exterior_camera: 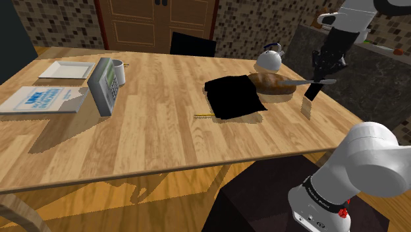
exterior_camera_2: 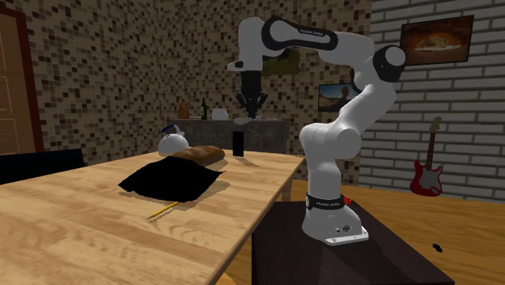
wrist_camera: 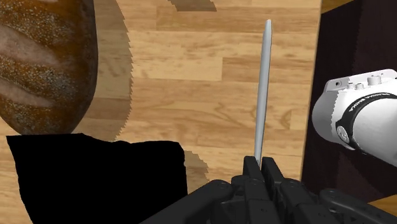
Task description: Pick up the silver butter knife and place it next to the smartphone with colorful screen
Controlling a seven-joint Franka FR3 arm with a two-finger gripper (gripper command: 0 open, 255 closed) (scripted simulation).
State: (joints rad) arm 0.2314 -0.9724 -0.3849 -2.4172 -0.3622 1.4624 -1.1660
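While the arm reaches over the right end of the table in the shoulder view, we see the gripper (exterior_camera: 321, 71) clamped on the butter knife (exterior_camera: 309, 82). The knife is held level in the air above the wooden table (exterior_camera: 164, 132), just right of the bread loaf (exterior_camera: 273, 82) and the black cloth (exterior_camera: 234, 95). Well apart, at that view's left, stands a grey device with a keypad (exterior_camera: 105, 84).

Over to the second exterior view: the gripper (exterior_camera_2: 249, 113) points straight down, high above the far part of the table. A dark upright slab (exterior_camera_2: 238, 144) stands below it, and we cannot tell what that is. The white teapot (exterior_camera_2: 171, 142) sits by the loaf.

Now the wrist view, and here's the grip: both fingers are closed on one end of the knife (wrist_camera: 261, 95). The rest runs away from the gripper (wrist_camera: 259, 168) over bare wood, between the loaf and the robot's base (wrist_camera: 356, 121).

We judge this knife light, stiff and thin, with a smooth, slippery surface. Pinched at one end, it could pivot in the grasp. A hold across its flat faces, nearer the middle, would carry it more steadily.
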